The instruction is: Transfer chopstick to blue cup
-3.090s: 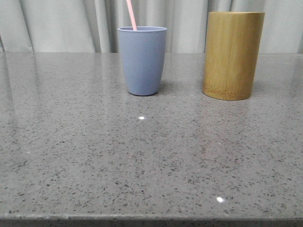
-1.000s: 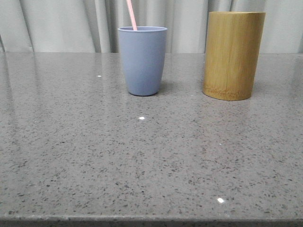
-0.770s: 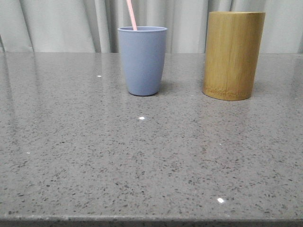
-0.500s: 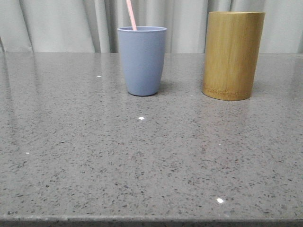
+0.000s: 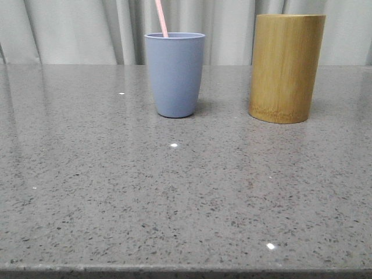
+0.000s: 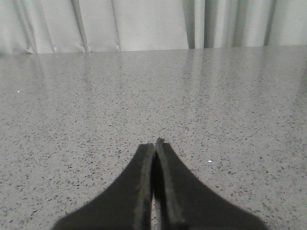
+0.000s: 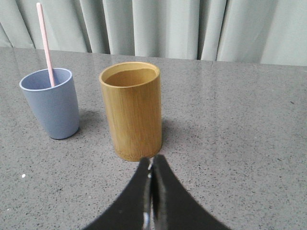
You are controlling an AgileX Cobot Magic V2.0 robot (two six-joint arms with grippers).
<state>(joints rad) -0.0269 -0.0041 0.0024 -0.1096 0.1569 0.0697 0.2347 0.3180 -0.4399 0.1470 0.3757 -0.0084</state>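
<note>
The blue cup point(image 5: 174, 74) stands at the back of the grey table, and a pale pink chopstick point(image 5: 161, 17) leans out of it, its lower part hidden inside. In the right wrist view the blue cup point(image 7: 52, 102) with the chopstick point(image 7: 45, 43) stands beside the bamboo cylinder. My right gripper point(image 7: 152, 163) is shut and empty, just in front of that cylinder's base. My left gripper point(image 6: 154, 146) is shut with nothing in it, over bare table. Neither gripper shows in the front view.
A taller yellow-brown bamboo cylinder point(image 5: 286, 68) stands to the right of the blue cup; its inside point(image 7: 129, 76) looks empty. Grey curtains hang behind the speckled table point(image 5: 174, 192).
</note>
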